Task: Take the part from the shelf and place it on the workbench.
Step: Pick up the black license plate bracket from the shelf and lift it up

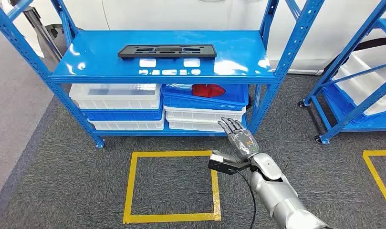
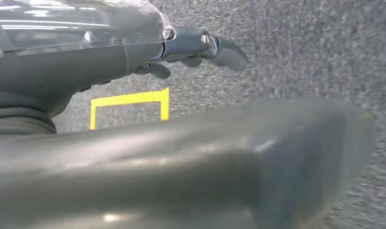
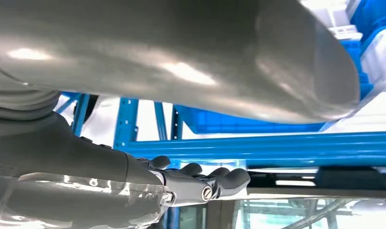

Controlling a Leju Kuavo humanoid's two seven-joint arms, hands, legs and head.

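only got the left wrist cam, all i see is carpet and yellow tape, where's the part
Observer: The long black part lies flat on the blue shelf's top deck.
Operator: is any hand near it
Observer: The right hand is raised in front of the lower bins, below the deck.
Operator: holding anything
Observer: No, its fingers are extended and apart, empty.

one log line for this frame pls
phase: reaching | black part: on shelf top, untouched | right hand: open, raised toward shelf | left hand: empty, over carpet
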